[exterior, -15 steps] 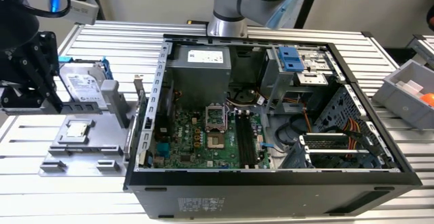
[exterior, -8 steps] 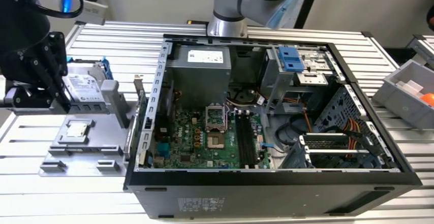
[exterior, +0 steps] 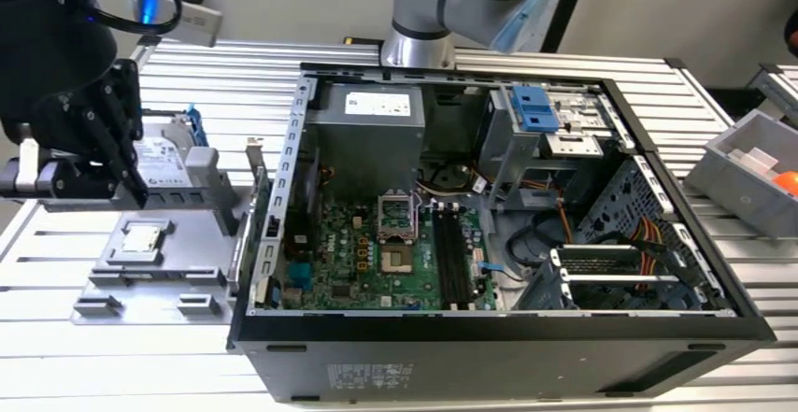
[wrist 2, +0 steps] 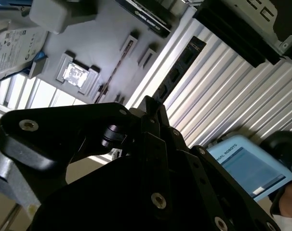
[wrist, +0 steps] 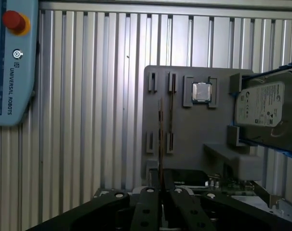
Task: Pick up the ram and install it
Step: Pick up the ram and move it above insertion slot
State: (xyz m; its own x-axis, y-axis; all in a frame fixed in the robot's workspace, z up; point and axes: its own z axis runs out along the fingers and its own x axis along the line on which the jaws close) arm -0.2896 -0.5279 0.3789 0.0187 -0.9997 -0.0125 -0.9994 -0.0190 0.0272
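Ram (wrist: 160, 139) (wrist 2: 180, 65) is held in the gripper (wrist: 160, 186), whose jaws are closed tight on the middle of it, the stick jutting out on both sides of the fingers. It hangs over the slotted side of the grey tray (exterior: 193, 253), opposite the edge with the hard drive (wrist: 266, 110). The tray lies on the table (exterior: 125, 375), at the exterior view's left of the open computer case (exterior: 499, 337).

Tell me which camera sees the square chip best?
First wrist view: the square chip faces it flat-on. Second wrist view shows the chip slanted; exterior view shows the chip farther off.
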